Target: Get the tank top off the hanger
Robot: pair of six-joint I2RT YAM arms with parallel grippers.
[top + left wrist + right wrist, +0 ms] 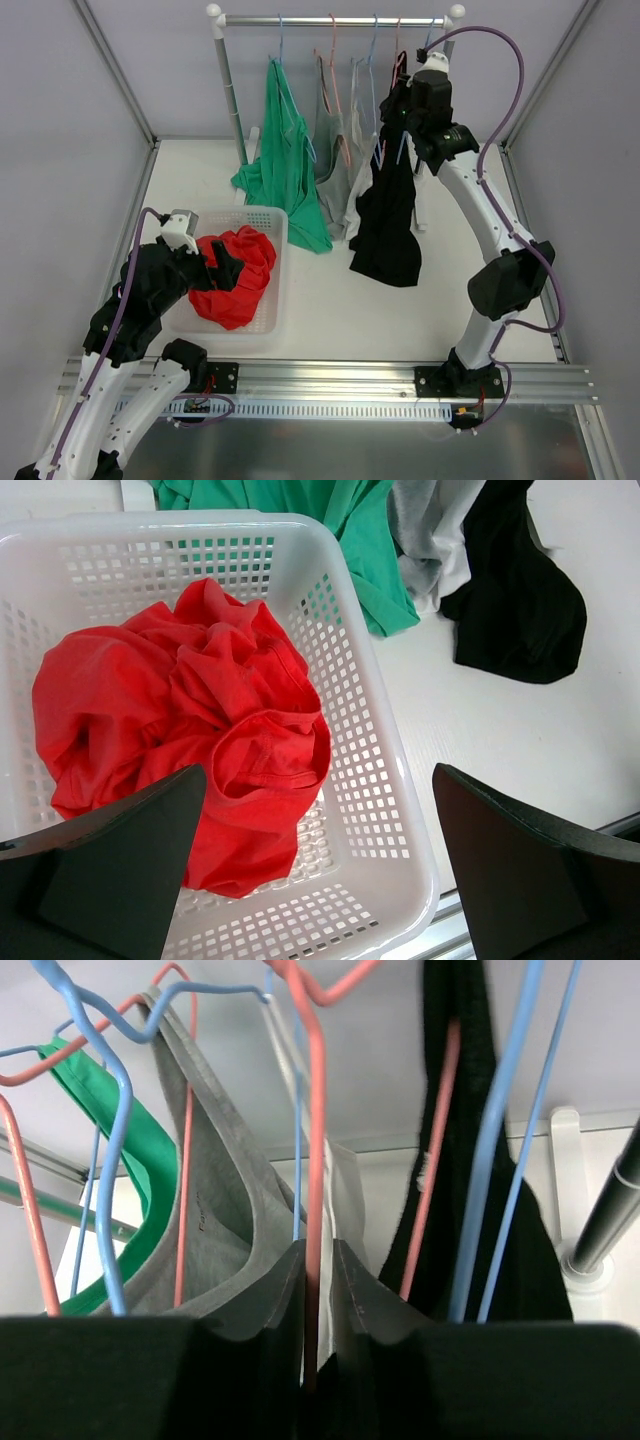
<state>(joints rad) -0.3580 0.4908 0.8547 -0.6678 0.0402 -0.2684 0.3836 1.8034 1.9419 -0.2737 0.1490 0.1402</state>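
Barely begun, I judge: the right end effector [316, 1260] pinches a pink hanger [317, 1110], the black tank top [388, 215] hangs from the rail [330, 19], and the left end effector [318, 780] is spread above the basket [360, 730].

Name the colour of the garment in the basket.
Red; the garment shows best in the left wrist view.

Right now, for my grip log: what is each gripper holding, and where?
Right gripper pinches a pink hanger by its straight wire; left gripper, open above the basket, holds nothing.
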